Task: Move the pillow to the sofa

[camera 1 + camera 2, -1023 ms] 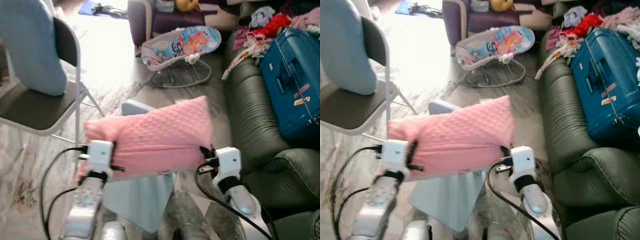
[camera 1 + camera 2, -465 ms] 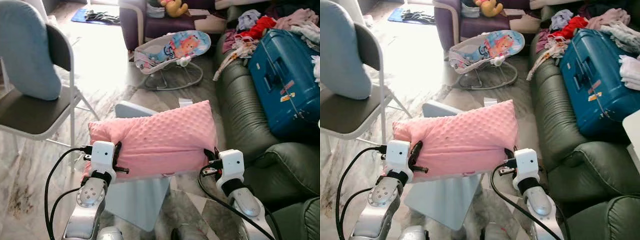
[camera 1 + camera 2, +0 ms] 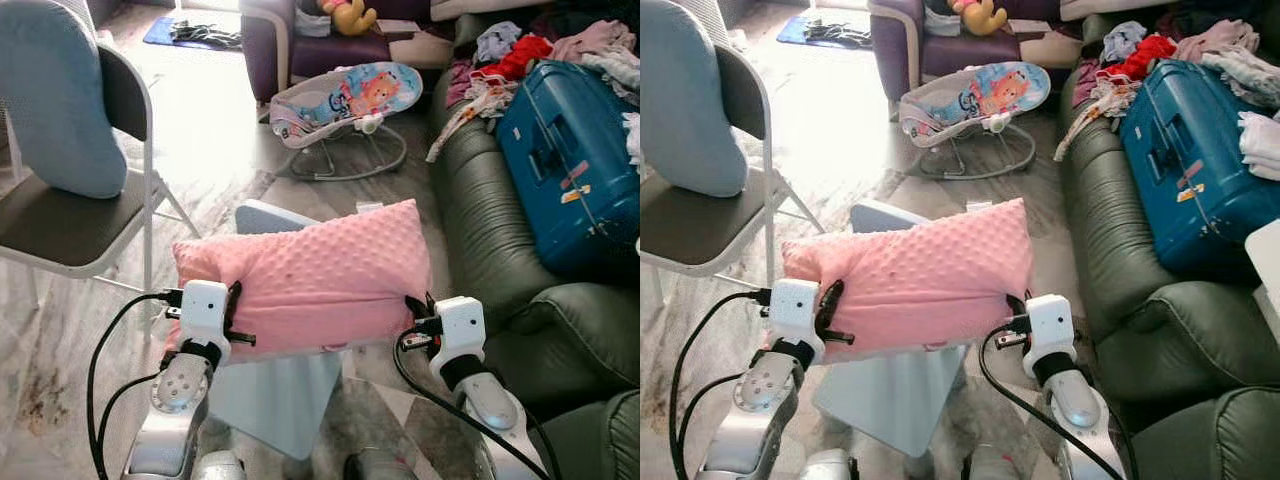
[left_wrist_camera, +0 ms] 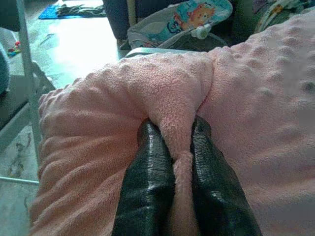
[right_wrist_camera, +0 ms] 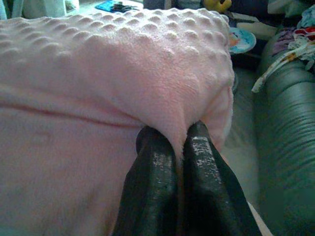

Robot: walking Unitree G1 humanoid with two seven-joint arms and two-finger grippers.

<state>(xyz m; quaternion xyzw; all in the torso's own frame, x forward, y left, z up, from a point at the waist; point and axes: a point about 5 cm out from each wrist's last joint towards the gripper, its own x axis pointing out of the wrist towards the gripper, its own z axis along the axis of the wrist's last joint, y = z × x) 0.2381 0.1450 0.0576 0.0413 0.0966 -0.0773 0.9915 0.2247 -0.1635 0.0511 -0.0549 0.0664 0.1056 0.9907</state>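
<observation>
A pink bumpy pillow hangs in the air in front of me, held level between both arms. My left gripper is shut on its left end, and in the left wrist view the two black fingers pinch a fold of the pink fabric. My right gripper is shut on the right end, its fingers pinching the pillow's corner. The dark green sofa runs along my right side, a short gap from the pillow.
A blue suitcase and a pile of clothes lie on the sofa's far part. A folding chair with a pale blue cushion stands at left. A baby bouncer sits ahead; a pale blue box is under the pillow.
The view has shifted and steadied as I moved. The pillow stays gripped at both ends and keeps about the same angle.
</observation>
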